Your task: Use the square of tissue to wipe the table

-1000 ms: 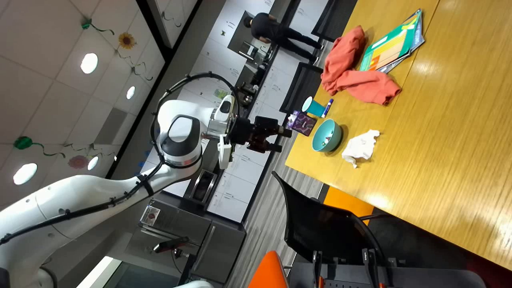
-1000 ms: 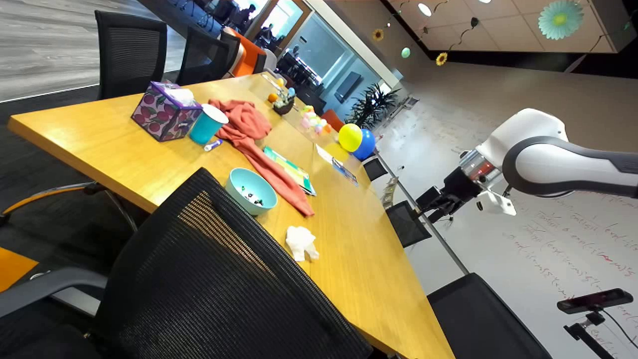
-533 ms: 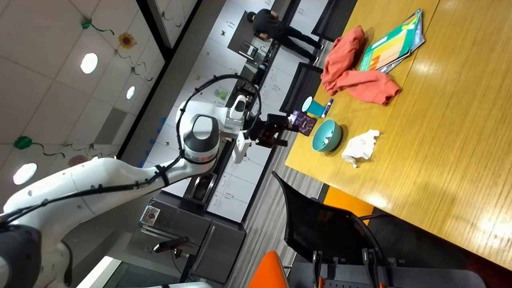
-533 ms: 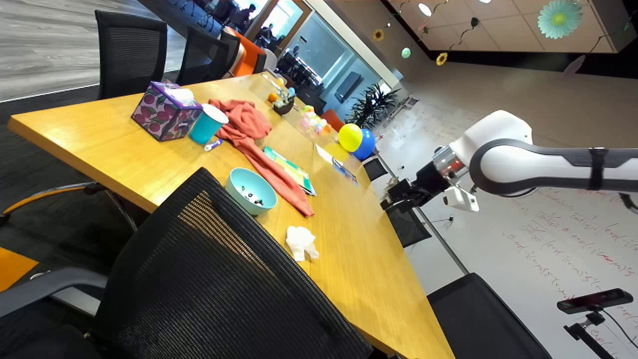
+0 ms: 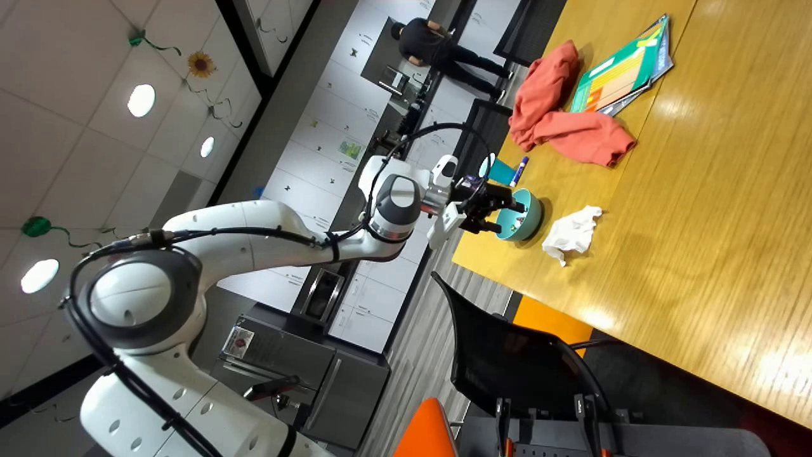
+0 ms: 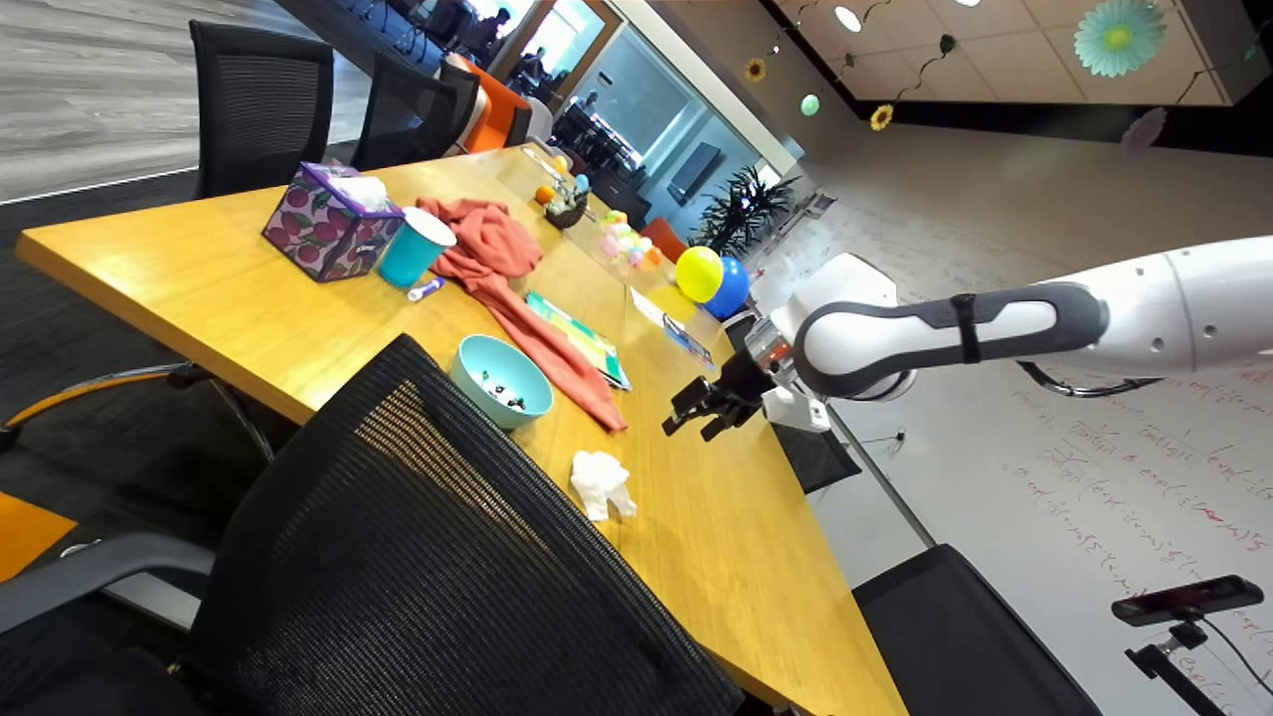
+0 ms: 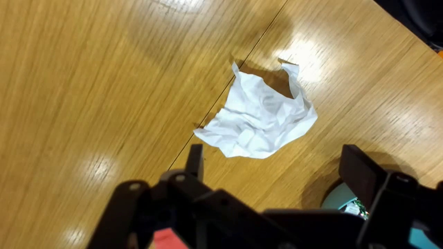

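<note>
Had jaws spread wide, gripping nothing, up over the tabletop (image 7: pixel 104 76). In wrist view, saw white tissue (image 7: pixel 256 117) lying crumpled on it, apart from the jaws. Near that, found blue-green bowl (image 6: pixel 484 403) with small bits (image 6: pixel 514 403) inside. Farther out, in an exterior view, spotted blue cup (image 6: pixel 410 254) with marker (image 6: pixel 426 289) just beside it, also tissue box (image 6: pixel 323 224) and red-orange cloth (image 6: pixel 487 249) next to booklets (image 6: pixel 582 338). Well beyond, saw person (image 5: pixel 424 43) standing.

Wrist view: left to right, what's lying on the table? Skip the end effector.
Red-orange cloth (only a piece shows, at the bottom edge) → white tissue → teal bowl (partly hidden).
</note>
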Available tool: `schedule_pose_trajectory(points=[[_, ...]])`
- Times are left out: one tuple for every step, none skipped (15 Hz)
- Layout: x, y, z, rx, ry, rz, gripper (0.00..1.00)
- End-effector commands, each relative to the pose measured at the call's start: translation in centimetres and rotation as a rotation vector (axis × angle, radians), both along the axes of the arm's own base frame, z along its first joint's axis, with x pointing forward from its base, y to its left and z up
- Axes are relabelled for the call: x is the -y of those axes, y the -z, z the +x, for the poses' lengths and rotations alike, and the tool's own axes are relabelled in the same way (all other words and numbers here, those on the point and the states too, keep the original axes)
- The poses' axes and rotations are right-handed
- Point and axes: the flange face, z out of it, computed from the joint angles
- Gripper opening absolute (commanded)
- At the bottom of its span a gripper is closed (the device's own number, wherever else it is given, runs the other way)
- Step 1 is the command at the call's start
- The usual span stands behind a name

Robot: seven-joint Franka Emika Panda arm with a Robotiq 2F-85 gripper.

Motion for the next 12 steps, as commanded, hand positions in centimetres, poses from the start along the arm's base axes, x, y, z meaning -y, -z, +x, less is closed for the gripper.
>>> schedule_pose_trajectory(points=[[-0.1, 4.3, 3.8, -0.035, 0.053, 0.048, 1.0], [-0.1, 5.5, 4.6, -0.042, 0.075, 0.053, 1.0], [-0.2, 6.5, 5.2, -0.051, 0.09, 0.067, 1.0], [-0.3, 7.3, 5.7, -0.06, 0.101, 0.07, 1.0], [-0.4, 7.6, 5.9, -0.075, 0.103, 0.072, 1.0], [0.0, 7.1, 4.5, -0.061, 0.077, 0.063, 1.0], [-0.1, 7.9, 5.0, -0.065, 0.08, 0.067, 1.0], [-0.2, 8.3, 5.3, -0.067, 0.08, 0.068, 1.0], [-0.3, 8.4, 5.5, -0.066, 0.079, 0.068, 1.0], [-0.3, 8.3, 5.6, -0.065, 0.079, 0.069, 1.0], [-0.1, 8.6, 5.7, -0.079, 0.09, 0.063, 1.0], [-0.3, 9.2, 5.7, -0.081, 0.087, 0.057, 1.0]])
